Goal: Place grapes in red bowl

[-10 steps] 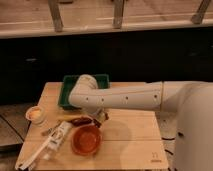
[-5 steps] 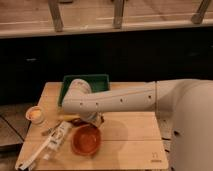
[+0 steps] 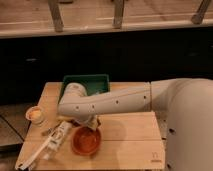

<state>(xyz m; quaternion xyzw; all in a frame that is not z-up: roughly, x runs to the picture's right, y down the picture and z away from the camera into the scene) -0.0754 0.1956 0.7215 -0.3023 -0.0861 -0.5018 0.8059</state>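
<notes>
— Where is there open room on the desk [image 3: 131, 134]?

— The right half, out to the right edge and the front right corner. The left side is crowded: a green tray [image 3: 85, 79] at the far edge, a small cup [image 3: 36, 114] by the left edge, and a white bottle [image 3: 52, 142] lying toward the front left corner.

— And the red bowl [image 3: 86, 141]?

— Near the front edge, left of the middle, just beside the bottle.

— The gripper [image 3: 94, 123]?

— It hangs under the arm [image 3: 111, 102], right above the bowl's far rim. Whether it is open or closed cannot be told. The grapes cannot be made out as separate from that dark shape, and none show clearly inside the bowl.

— What has changed?

— A second ago the arm's bend lay over the tray. It has since swung toward the left edge and dropped lower, crossing the tray's front rim. The bowl, cup and bottle have stayed put.
</notes>
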